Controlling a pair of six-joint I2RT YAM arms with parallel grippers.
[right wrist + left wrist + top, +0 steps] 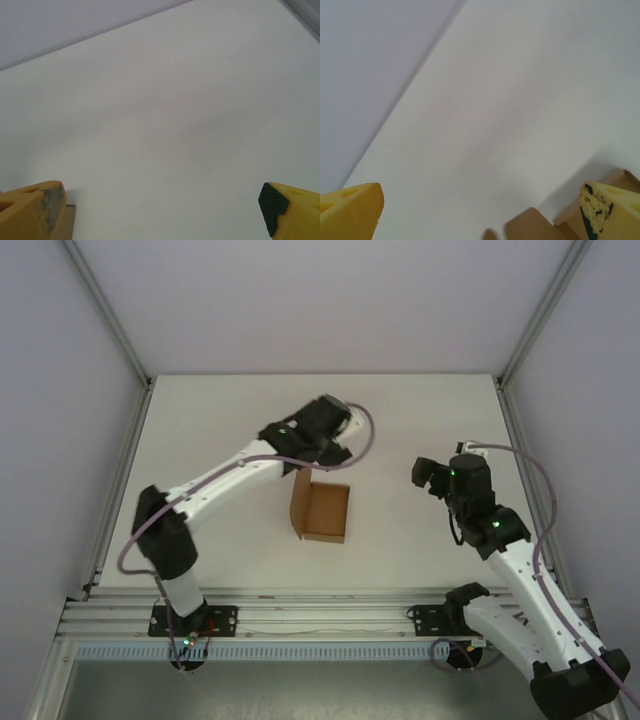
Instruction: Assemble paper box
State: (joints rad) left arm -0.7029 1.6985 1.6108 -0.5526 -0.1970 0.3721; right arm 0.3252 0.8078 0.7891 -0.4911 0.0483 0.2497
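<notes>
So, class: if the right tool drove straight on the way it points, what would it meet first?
Probably the bare white tabletop: the right tool tilts down at it, nothing between. Depth is unclear.

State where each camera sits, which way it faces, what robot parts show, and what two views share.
Top external: above and behind the bases, looking down on table, paper box, both arms, left pincer, right pincer.
Left wrist: on the left arm, facing across the table; yellow fingers at bottom corners.
Right wrist: likewise on the right arm; fingers wide apart.
Shared: both wrist views catch the box's edge.
</notes>
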